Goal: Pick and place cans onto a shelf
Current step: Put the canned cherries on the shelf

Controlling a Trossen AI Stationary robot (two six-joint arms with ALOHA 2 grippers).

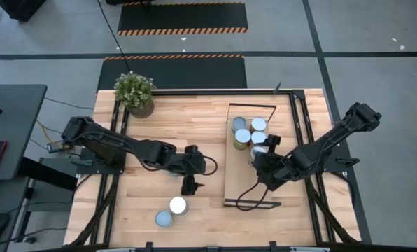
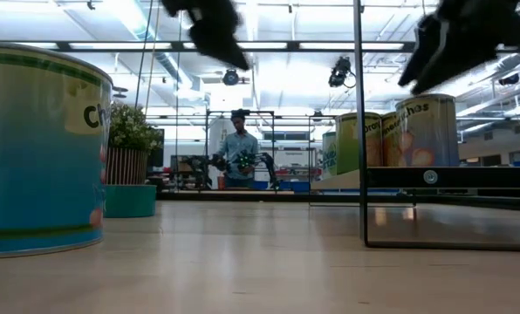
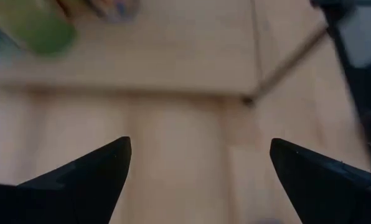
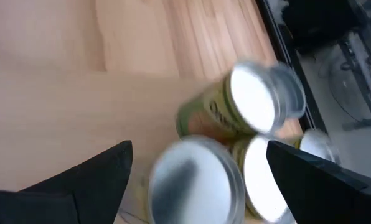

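A: Nearest first. Three cans on the bare table (image 1: 145, 210): one mostly hidden under the left arm, white-topped can (image 1: 178, 205), blue-grey-topped can (image 1: 164, 219). Last two upright, long axis vertical, tops up.

B: Left gripper (image 1: 192, 183)?

A: Open wide, empty, hanging above the table just at 12 o'clock of the white-topped can. Can at roughly 6 to 7 o'clock from the fingertips, near. Blue-grey one farther along, about 7 o'clock. Left arm clearly the nearer arm for all three; right arm well apart from them.

B: Likely next pick, then?

A: White-topped can, judged by nearness and clear view. Short travel toward 6 o'clock, then straight down over the vertical axis.

B: Farther out?

A: Shelf (image 1: 236, 178) at 3 o'clock of the left gripper, long axis running 12 to 6. Cluster of cans (image 1: 249, 133) at its 12 o'clock end, touching or nearly so. Right gripper (image 1: 263, 162) over the shelf just at 6 o'clock of that cluster, spread open, nothing between the fingers. Potted plant (image 1: 135, 92) at the far corner, about 11 o'clock.

B: Writing?

A: Low view: big can (image 2: 37, 148) close up, letters "Ch" then cut off. Shelf cans (image 2: 427, 131): "has" tail end readable, another starting "Dro", rest unclear. Right wrist view: label starting "One", blurred. No brand confirmed.
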